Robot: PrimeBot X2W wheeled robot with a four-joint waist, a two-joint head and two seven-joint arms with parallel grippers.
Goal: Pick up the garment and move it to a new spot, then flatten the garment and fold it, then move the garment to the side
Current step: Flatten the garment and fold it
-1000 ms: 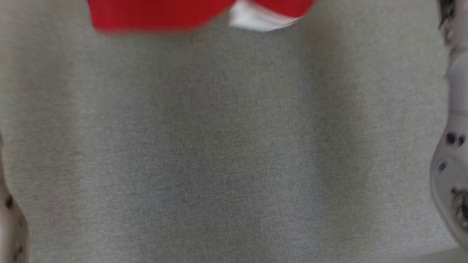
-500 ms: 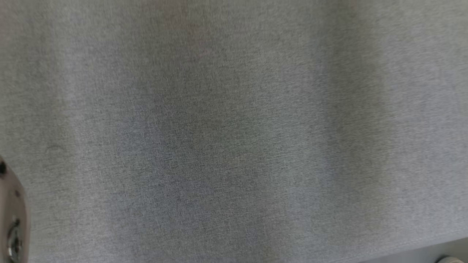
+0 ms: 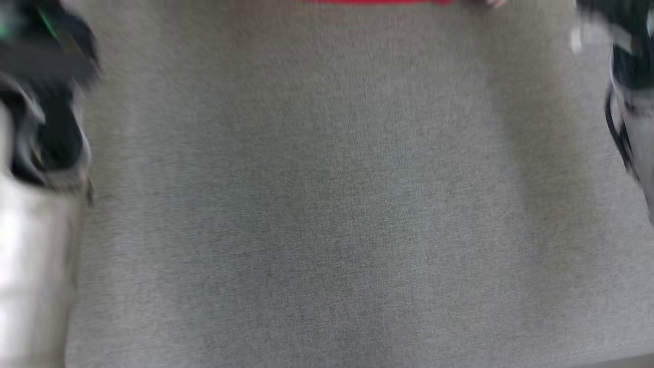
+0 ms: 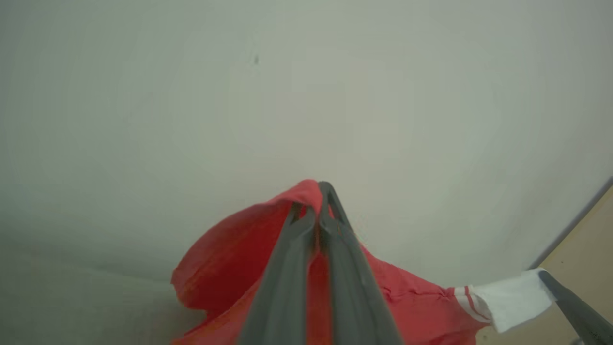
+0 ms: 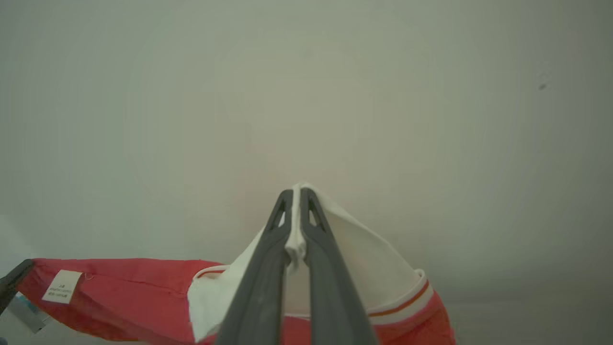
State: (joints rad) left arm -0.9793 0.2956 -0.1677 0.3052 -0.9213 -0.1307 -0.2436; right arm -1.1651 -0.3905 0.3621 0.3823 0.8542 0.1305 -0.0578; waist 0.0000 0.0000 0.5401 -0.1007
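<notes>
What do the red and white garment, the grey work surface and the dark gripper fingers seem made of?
Red and white garment: soft matte fabric, possibly cotton knit; it drapes, creases, carries a sewn label. Grey work surface: looks like woven cloth, matte, finely flecked. Dark gripper fingers: probably moulded plastic or rubber, smooth, dull.

A small white label [image 5: 60, 286] sewn to the red garment [image 5: 129, 292] carries lines of print, too small to read.

the whole head view is blurred, and its top edge cuts the garment [image 3: 378, 1] to a red sliver.
</notes>
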